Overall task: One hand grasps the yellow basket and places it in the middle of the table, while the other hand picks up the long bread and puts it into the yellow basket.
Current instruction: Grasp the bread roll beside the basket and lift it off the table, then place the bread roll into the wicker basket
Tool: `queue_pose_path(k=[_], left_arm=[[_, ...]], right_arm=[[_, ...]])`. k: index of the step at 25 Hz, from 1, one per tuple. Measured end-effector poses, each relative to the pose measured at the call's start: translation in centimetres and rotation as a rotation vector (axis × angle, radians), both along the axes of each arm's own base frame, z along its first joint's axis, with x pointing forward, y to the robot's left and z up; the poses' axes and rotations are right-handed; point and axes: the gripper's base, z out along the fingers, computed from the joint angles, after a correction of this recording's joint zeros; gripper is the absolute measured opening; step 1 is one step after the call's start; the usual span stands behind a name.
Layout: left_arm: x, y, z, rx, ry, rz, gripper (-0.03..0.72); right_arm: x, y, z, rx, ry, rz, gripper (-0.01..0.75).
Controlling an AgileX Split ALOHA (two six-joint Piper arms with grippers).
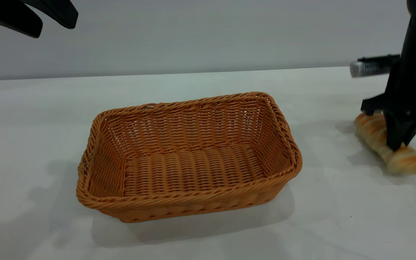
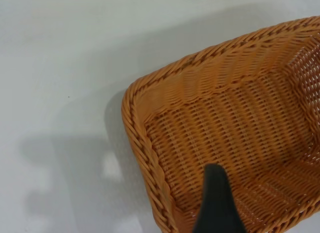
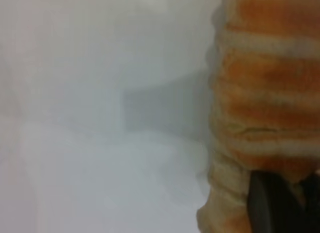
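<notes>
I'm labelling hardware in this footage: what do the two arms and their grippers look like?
Both are plain matte black. The left gripper shows two broad, rounded fingers at the exterior view's upper left. The right gripper tapers to pointed black fingers beneath a black arm, with a silver-grey ribbed box on its side. No markings or cables show.

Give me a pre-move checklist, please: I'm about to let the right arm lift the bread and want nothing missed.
1. Yellow basket sits upright around mid-table, away from the edges: ok.
2. Basket interior holds nothing that would block the loaf: ok.
3. Left gripper is raised at the upper left, clear of the basket: ok.
4. Right gripper is down on the long bread, which lies on the table to the basket's right: ok.
5. Jaws firmly closed on the loaf: cannot tell, the arm hides the contact.
6. Grip lands near the loaf's middle: ok, roughly, with bread showing on both sides.
</notes>
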Motion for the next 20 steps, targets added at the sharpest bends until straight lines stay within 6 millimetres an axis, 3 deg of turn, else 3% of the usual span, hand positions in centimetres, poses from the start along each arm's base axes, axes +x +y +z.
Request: queue_pose_path(k=[6, 11, 15, 20], left_arm=[[0.0, 0.0, 0.0, 0.004, -0.003, -0.006, 0.559], [0.0, 0.0, 0.0, 0.004, -0.004, -0.006, 0.559], [0.0, 0.0, 0.0, 0.004, -0.004, -0.006, 0.559], [0.0, 0.0, 0.0, 0.004, -0.004, -0.006, 0.559]], right_arm=[[0.0, 0.3, 5.2, 0.033, -0.052, -0.017, 0.047], [-0.9, 2.1, 8.1, 0.092, -0.049, 0.016, 0.045], [-2.0, 5.7, 10.9, 0.115, -0.079, 0.11, 0.044], [-4.4, 11.7, 13.9, 0.136, -0.111, 0.272, 0.042]])
